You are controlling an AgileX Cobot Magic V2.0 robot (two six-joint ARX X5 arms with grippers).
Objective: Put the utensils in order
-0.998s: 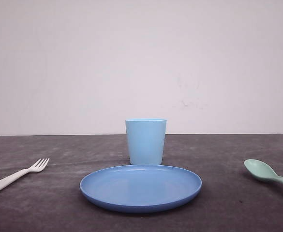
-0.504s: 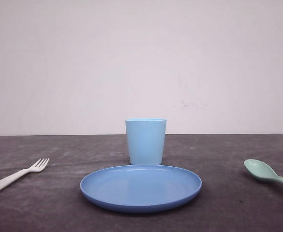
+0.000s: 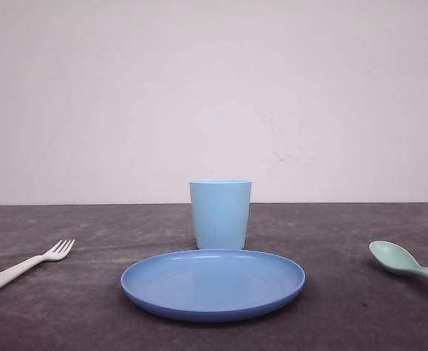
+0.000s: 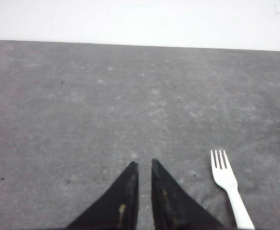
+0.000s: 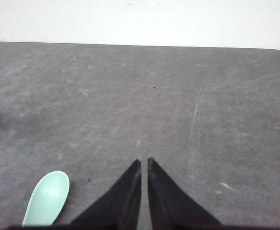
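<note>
Front view: nothing had budged over the last second, so the sorting hadn't really started. The fork (image 3: 25, 265) lay far left on the surface (image 3: 345, 322), the spoon (image 3: 405, 263) far right, with the plate (image 3: 213, 284) and cup (image 3: 220, 213) between them.

Left wrist view: left gripper (image 4: 143, 165) pressed nearly together, empty, fork just beside it.

Right wrist view: right gripper (image 5: 144, 160) likewise nearly closed, spoon bowl close by.

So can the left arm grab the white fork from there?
Probably yes. The fork lies flat on the bare table just beside the left gripper, with nothing between them, though its fingers look nearly closed.
</note>
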